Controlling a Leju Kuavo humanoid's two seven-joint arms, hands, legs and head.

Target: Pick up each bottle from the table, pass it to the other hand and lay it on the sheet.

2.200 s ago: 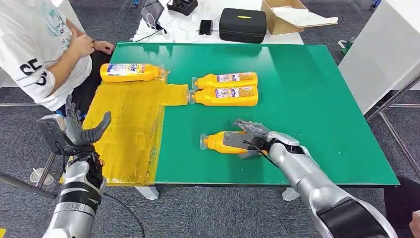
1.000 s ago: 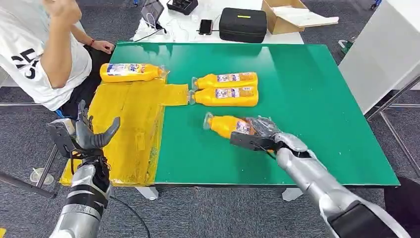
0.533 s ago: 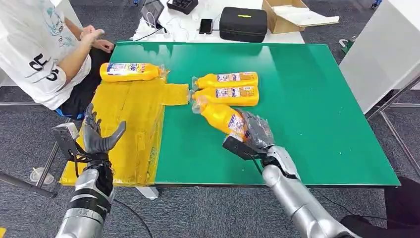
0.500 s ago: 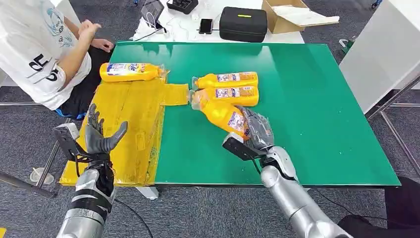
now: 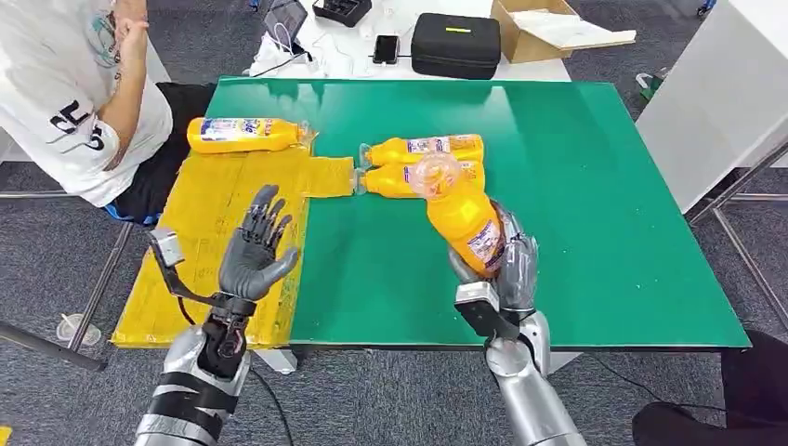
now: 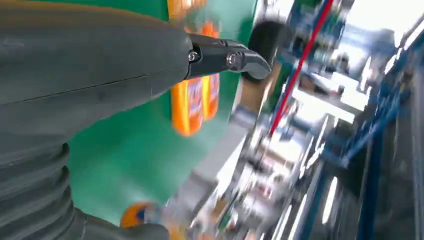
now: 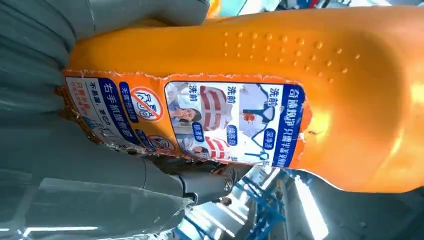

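Observation:
My right hand (image 5: 506, 269) grips an orange bottle (image 5: 460, 216) by its lower body and holds it above the green table (image 5: 576, 167), its clear cap tilted up toward me. The right wrist view shows that bottle's label (image 7: 200, 120) close up against the hand. My left hand (image 5: 258, 246) is raised with its fingers spread and holds nothing, over the yellow sheet (image 5: 232, 232). One bottle (image 5: 243, 135) lies at the sheet's far edge. Two more bottles (image 5: 423, 149) lie side by side on the table; in the left wrist view they (image 6: 192, 97) show beyond my left hand's fingers (image 6: 235, 57).
A person in a white shirt (image 5: 65, 93) sits at the table's left end, close to the sheet. Behind the table a white bench carries a black case (image 5: 455, 46), a phone (image 5: 386, 48) and a cardboard box (image 5: 548, 28). A white cabinet (image 5: 725, 102) stands at the right.
My right hand has lifted the bottle off the table and turned it from lying to nearly upright. My left hand has moved right, over the sheet. The person's arm has moved.

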